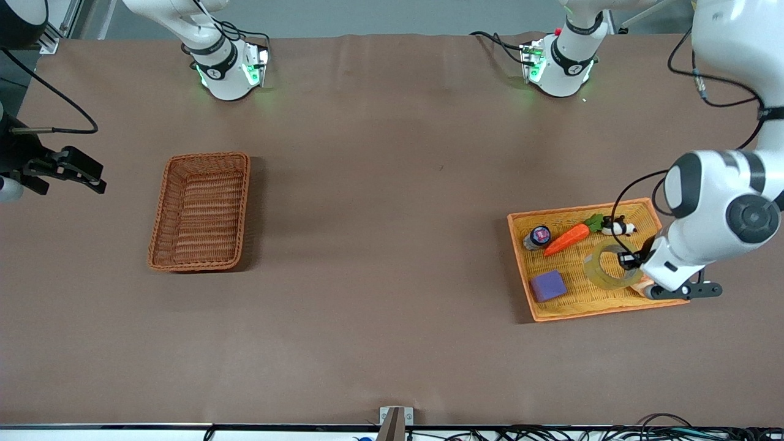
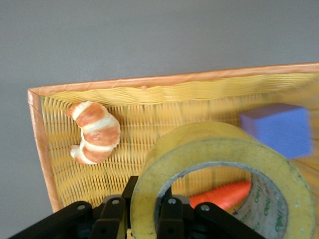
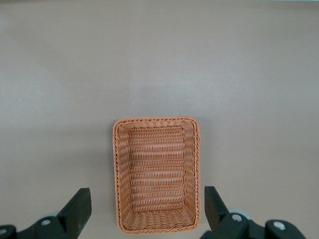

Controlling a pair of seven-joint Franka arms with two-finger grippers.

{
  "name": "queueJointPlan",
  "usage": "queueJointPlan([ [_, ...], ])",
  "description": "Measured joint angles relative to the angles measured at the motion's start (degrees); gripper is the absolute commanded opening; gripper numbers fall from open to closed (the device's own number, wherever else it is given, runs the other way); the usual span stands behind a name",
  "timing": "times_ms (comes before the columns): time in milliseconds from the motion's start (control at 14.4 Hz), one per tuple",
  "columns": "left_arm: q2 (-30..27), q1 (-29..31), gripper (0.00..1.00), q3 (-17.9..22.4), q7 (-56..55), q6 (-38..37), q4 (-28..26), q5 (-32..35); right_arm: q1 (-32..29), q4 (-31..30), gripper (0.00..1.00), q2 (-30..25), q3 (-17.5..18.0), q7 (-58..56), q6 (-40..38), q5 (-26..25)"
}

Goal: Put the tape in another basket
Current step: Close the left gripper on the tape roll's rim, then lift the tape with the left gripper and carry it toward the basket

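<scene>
The tape (image 1: 595, 267), a yellowish ring with a grey core, is held up above the flat orange-yellow tray (image 1: 519, 257) toward the left arm's end of the table. My left gripper (image 1: 631, 260) is shut on the tape's wall, with one finger inside the ring and one outside. The left wrist view shows the tape (image 2: 214, 149) clamped in my left gripper (image 2: 144, 199). The deep reddish-brown basket (image 1: 201, 211) stands empty toward the right arm's end. My right gripper (image 1: 86, 171) waits open and empty beside it; the right wrist view shows the basket (image 3: 157, 174) between its fingers (image 3: 144, 204).
The tray holds a toy carrot (image 1: 566, 239), a purple block (image 1: 548, 285), a small dark-capped jar (image 1: 538, 236), a panda figure (image 1: 618, 226) and a croissant (image 2: 94, 132). Brown cloth covers the table between tray and basket.
</scene>
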Motion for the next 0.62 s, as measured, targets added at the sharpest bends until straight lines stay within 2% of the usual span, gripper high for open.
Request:
queueJointPlan([
  [347,-0.87,-2.12,0.05,-11.55,-5.80,-2.78,-0.15,0.04,0.01,0.00,1.00,0.00,0.01,0.00,0.15,0.00],
  [554,-0.70,-8.49,0.10,-13.82,-11.64,-4.24,1.36,0.05,0.06,0.00,1.00,0.00,0.07,0.00,0.19,0.00],
  [624,-0.33,-11.25,0.08,-13.89,-13.69,-4.65,2.40,0.05,0.05,0.00,1.00,0.00,0.04,0.00,0.23,0.00],
])
